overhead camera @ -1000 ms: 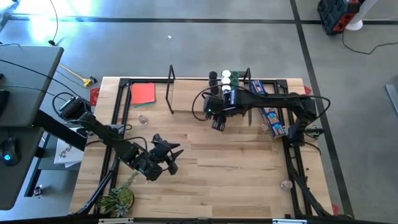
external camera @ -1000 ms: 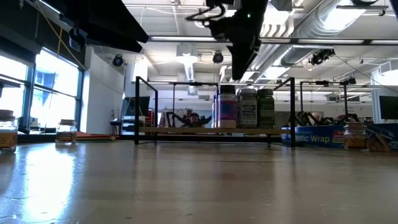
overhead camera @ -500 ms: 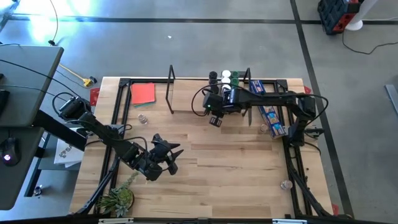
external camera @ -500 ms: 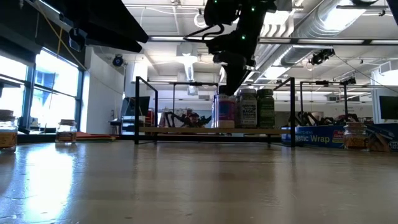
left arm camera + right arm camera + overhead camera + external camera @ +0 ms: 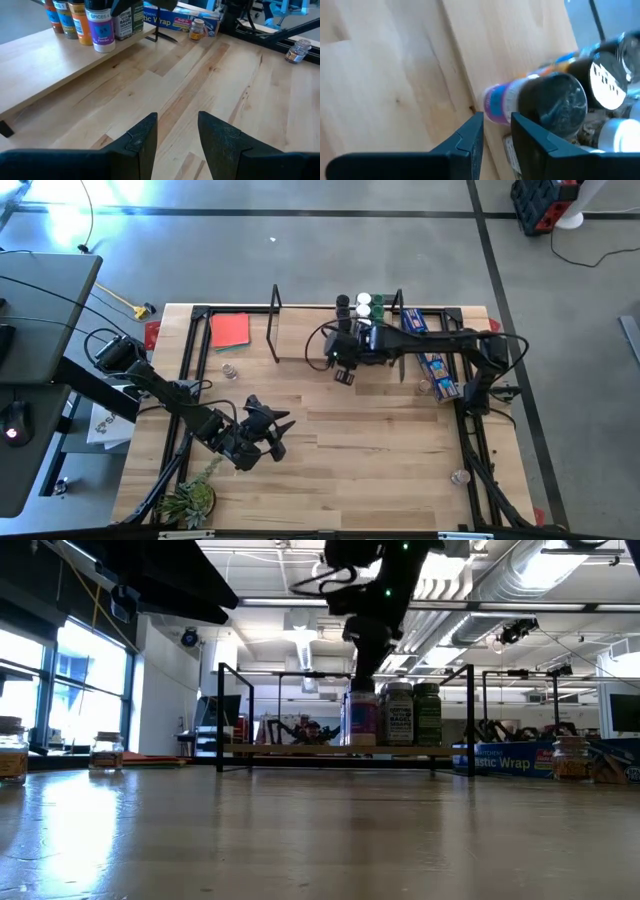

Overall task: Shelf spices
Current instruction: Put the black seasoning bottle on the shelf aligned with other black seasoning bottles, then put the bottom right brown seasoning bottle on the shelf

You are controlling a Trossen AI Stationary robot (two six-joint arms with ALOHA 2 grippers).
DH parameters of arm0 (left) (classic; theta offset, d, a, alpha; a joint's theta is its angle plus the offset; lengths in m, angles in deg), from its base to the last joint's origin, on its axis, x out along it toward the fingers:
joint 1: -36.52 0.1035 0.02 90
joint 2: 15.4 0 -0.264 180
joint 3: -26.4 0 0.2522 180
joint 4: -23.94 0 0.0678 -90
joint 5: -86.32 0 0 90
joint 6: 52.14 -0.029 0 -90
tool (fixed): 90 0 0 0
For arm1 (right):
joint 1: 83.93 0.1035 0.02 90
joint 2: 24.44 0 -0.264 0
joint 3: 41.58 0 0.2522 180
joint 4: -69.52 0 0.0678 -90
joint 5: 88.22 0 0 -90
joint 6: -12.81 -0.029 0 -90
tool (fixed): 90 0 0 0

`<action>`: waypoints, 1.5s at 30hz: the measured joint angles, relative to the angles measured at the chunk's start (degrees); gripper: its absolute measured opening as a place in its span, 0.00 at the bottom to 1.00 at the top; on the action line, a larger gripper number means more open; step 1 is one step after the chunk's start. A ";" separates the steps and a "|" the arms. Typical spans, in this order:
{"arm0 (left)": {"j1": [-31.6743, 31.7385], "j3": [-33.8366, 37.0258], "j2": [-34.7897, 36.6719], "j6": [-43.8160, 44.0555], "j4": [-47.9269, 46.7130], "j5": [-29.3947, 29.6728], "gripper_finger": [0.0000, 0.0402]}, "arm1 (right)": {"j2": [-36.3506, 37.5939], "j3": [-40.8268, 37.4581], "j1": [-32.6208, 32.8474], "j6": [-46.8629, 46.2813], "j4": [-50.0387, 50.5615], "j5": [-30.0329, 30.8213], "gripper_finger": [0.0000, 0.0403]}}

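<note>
Pale wood tabletop (image 5: 380, 450) nearest you is bare. Your left gripper (image 5: 262, 432) is idling well above it, fingers (image 5: 140, 137) parted with nothing between them, aimed toward the shelf (image 5: 45, 65).

Further back, your right gripper (image 5: 341, 373) is reaching down to the shelf (image 5: 310, 345). A second ago it was sitting right over the purple-labelled jar (image 5: 362, 718); now it's come lower and its fingers (image 5: 470, 135) have come closer together, with a narrow gap left. That jar (image 5: 540, 102) is standing upright on the board, just beside the other spices (image 5: 412, 714).

Reads as nudging that jar into place. Still off the shelf: jars near the left edge (image 5: 105, 752), one by the blue box (image 5: 568, 758), one near the front right corner (image 5: 459, 477). You're likely fetching next.
</note>
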 joint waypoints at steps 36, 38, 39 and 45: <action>-3.11 0.04 -0.02 -5.59 0.42 6.41 0.34 | 5.04 1.96 66.02 -53.25 36.49 -23.64 0.46; -3.20 0.03 -0.14 -5.97 0.45 6.30 0.34 | 3.29 1.87 64.85 -47.14 38.13 -25.98 0.54; -3.31 0.02 -0.39 -5.97 0.54 6.21 0.34 | 2.47 1.14 64.19 -44.29 38.25 -27.36 0.58; -3.70 -0.02 -1.48 -5.53 0.53 5.74 0.34 | 1.77 -10.33 61.79 -32.70 32.19 -38.94 0.68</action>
